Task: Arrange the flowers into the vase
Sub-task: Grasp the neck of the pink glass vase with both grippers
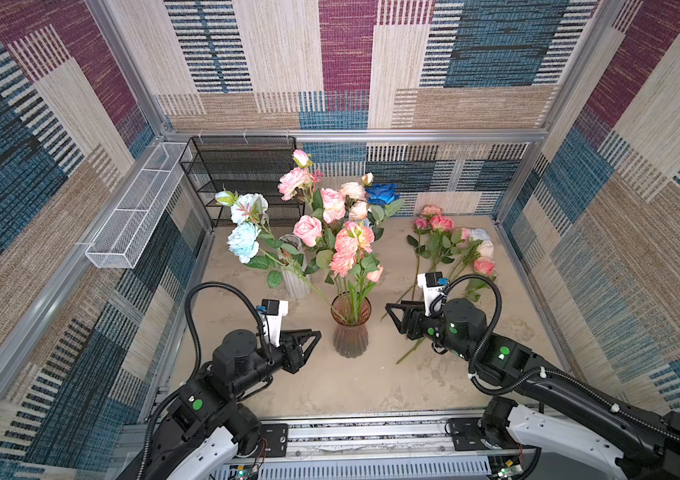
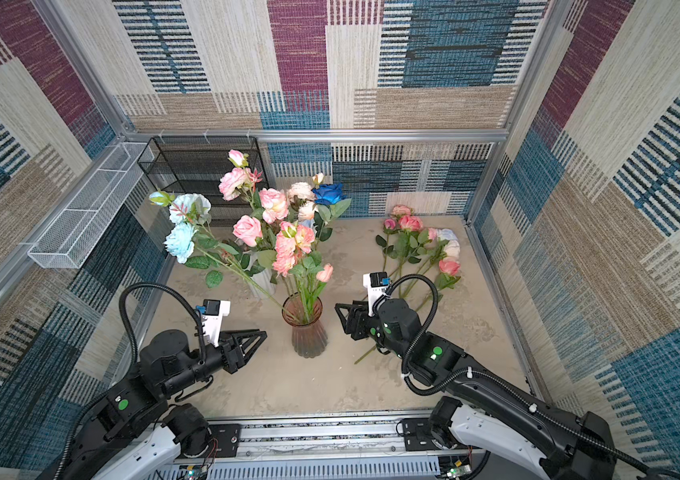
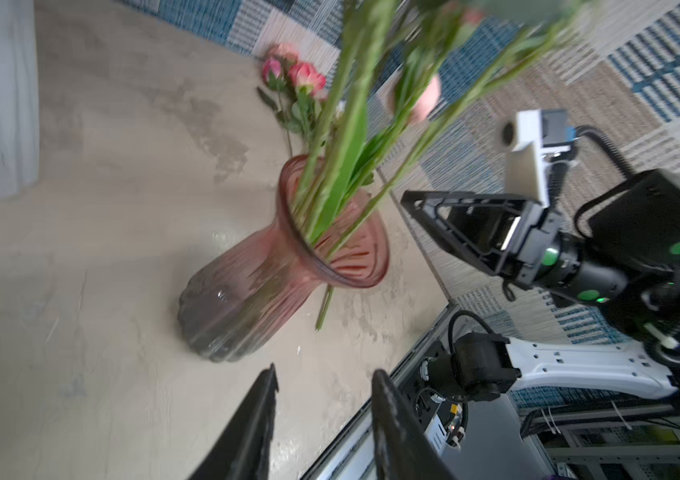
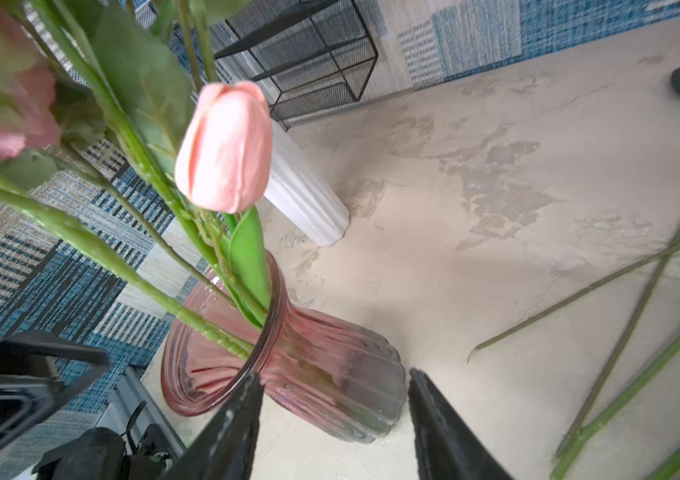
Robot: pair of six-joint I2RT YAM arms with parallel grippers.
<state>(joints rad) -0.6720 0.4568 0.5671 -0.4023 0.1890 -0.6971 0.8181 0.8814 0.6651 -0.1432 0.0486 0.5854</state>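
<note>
The vase [image 1: 350, 332] is ribbed pink glass, smoky grey toward its base, and the far vase [image 1: 295, 286] is ribbed white; the standing flowers [image 1: 348, 245] have green stems and leaves with pink, peach, cream and pale blue blooms, plus one deep blue rose [image 1: 381, 193] at the far side. The loose flowers [image 1: 440, 224] at far right are pink and white on green stems, lying on a mottled beige table [image 1: 350, 386]. The walls [image 1: 346, 54] are a patchwork of blue, maroon and tan with dark stripes, the rack [image 1: 246, 166] black mesh, the basket [image 1: 134, 210] white mesh.
</note>
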